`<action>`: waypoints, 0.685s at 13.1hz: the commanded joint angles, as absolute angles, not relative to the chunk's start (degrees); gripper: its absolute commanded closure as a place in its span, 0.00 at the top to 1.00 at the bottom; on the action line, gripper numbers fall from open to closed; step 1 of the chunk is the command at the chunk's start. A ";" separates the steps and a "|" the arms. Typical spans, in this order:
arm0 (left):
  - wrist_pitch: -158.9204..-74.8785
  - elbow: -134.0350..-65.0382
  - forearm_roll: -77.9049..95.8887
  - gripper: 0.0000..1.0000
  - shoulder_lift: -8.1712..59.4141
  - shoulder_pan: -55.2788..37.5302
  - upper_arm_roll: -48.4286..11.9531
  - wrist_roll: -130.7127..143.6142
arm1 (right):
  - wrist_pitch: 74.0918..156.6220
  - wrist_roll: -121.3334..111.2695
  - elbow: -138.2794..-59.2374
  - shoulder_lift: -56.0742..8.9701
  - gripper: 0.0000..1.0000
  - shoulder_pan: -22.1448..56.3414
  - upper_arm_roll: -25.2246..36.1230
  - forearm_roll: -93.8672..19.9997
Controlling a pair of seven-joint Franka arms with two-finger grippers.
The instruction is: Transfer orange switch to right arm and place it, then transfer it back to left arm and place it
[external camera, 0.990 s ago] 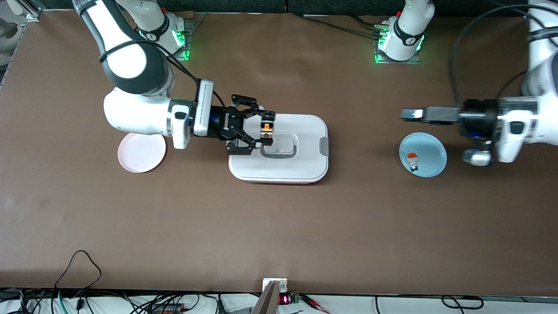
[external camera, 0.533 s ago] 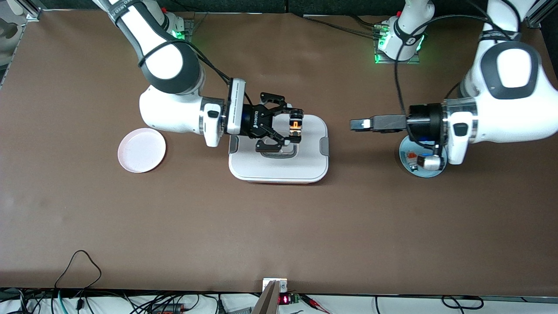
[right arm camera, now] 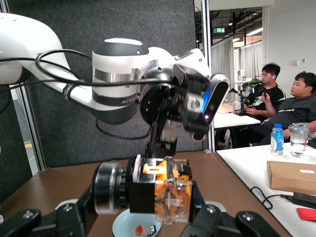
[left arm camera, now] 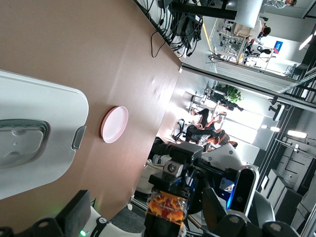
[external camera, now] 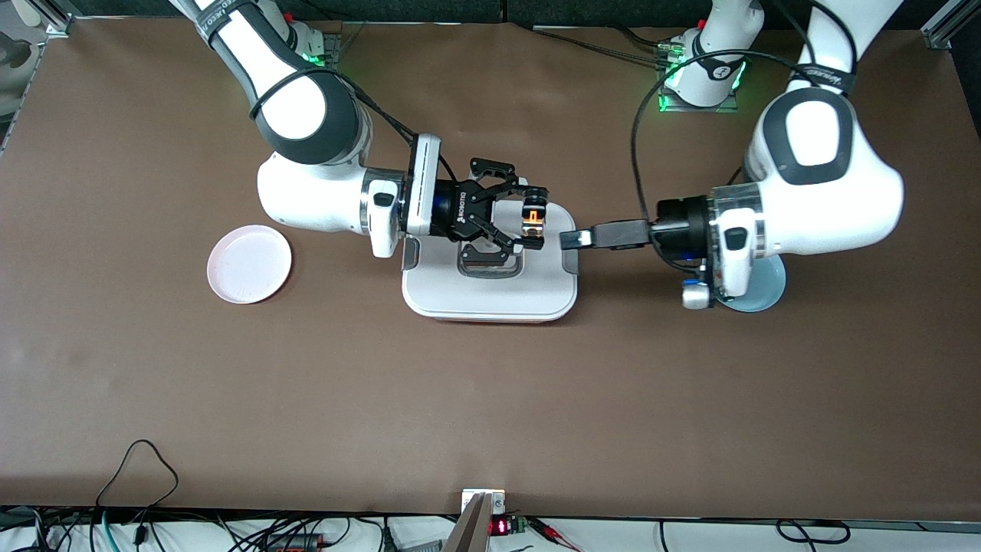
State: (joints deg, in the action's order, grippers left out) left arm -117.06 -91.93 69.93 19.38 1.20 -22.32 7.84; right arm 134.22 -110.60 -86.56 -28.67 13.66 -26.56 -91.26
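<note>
The table (external camera: 306, 399) is plain brown, and in the middle of the frame the box (external camera: 490, 287) is white with grey clips and a grey-rimmed handle. The orange switch (external camera: 533, 220) shows an orange patch between black and silver parts, held in the black right gripper (external camera: 529, 224); both arms are white with black bands. At the left sits a pale pink plate (external camera: 249, 264), and at the right a light blue plate (external camera: 766, 287) peeks out.
</note>
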 commanded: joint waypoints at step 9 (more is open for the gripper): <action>-118.30 -91.76 75.06 0.94 18.72 -0.79 -23.72 8.09 | 135.09 -110.83 -85.17 -29.27 0.21 14.24 -26.81 -92.72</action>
State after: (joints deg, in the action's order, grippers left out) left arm -118.01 -91.80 73.37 19.32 -0.66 -22.75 8.00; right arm 134.23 -110.55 -86.41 -28.69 13.73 -26.56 -91.31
